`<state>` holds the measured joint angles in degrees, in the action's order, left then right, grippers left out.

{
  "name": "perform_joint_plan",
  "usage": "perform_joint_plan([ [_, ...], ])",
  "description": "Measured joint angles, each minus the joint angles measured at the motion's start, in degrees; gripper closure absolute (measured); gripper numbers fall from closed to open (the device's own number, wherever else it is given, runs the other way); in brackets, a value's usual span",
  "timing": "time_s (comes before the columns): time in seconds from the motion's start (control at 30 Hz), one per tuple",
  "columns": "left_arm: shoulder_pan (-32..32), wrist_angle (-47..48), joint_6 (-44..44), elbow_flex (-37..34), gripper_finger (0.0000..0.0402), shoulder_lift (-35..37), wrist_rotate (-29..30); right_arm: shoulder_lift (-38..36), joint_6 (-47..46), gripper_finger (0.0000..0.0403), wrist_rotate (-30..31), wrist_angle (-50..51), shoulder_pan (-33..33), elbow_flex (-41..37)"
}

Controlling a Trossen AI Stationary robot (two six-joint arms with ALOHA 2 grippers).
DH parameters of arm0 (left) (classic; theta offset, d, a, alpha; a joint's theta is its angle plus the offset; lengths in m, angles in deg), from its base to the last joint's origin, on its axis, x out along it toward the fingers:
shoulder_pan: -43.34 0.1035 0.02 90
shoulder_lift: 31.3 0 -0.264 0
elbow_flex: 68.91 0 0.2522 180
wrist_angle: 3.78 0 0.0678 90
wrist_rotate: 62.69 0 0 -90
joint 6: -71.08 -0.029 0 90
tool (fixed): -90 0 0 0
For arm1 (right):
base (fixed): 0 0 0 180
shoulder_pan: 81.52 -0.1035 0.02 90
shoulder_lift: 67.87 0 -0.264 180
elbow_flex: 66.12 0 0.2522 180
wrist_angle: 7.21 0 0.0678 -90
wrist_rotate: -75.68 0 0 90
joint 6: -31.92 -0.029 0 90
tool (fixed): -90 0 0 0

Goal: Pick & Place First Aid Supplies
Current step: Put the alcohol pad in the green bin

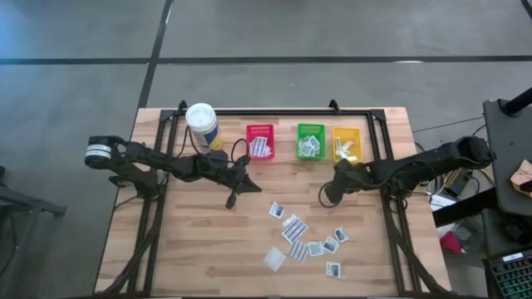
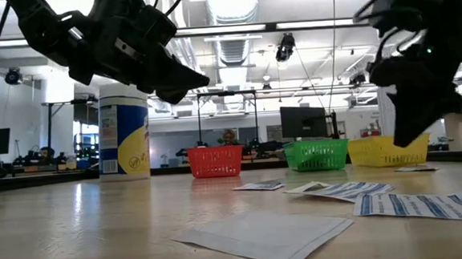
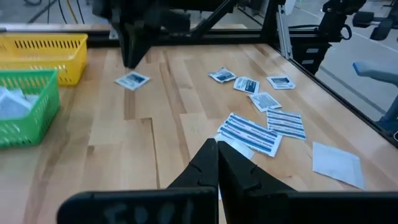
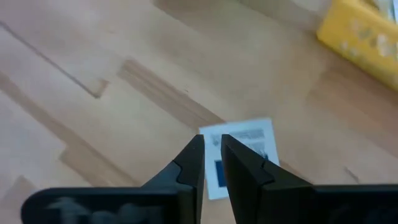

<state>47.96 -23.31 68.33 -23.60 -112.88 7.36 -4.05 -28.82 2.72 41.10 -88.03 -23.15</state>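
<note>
— While most packets lie loose on the bare wood toward the near right part of the table, where are the others?

— Some already sit in bins at the far edge. The red bin holds striped ones, the green bin holds a few white ones, and the yellow bin has some too (their prints cannot be made out there).

— And the loose ones?

— A scatter of small squares and two longer striped oblongs, close together but mostly apart from each other. One small printed square lies nearest the front edge. One printed packet lies flat on the wood right under the right gripper.

— So is the right gripper holding it?

— No. It hangs above the table, just near of the yellow bin, fingers drawn almost together with only a thin slit between them and nothing in it. The packet shows on the boards beyond the tips.

— The left gripper?

— Out over the middle of the table, near of the red bin and left of the scatter. Its fingers are pressed together, empty, pointing toward the loose packets.

— Anything else on the table?

— A white canister with a yellow label stands upright at the far edge, left of the red bin.
</note>
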Motion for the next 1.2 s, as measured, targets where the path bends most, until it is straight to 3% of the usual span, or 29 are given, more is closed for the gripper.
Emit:
perform_joint_plan([
  [0.23, 0.0, -0.1, -2.1, 1.0, 0.0401, 0.0, -0.4, 0.0, -8.1, 0.0362, 0.0, -0.1, -3.3, -2.9],
  [0.83, -1.7, 0.8, -0.1, 0.9, 0.0401, 0.0, -0.4, 0.0, -9.4, 0.0393, 2.1, -1.4, -5.8, -7.5],
  [1.2, -2.6, 0.4, 1.4, 0.9, 0.0401, -1.0, 0.1, -0.1, -8.3, 0.0394, 3.3, -21.0, -5.7, -14.2],
])
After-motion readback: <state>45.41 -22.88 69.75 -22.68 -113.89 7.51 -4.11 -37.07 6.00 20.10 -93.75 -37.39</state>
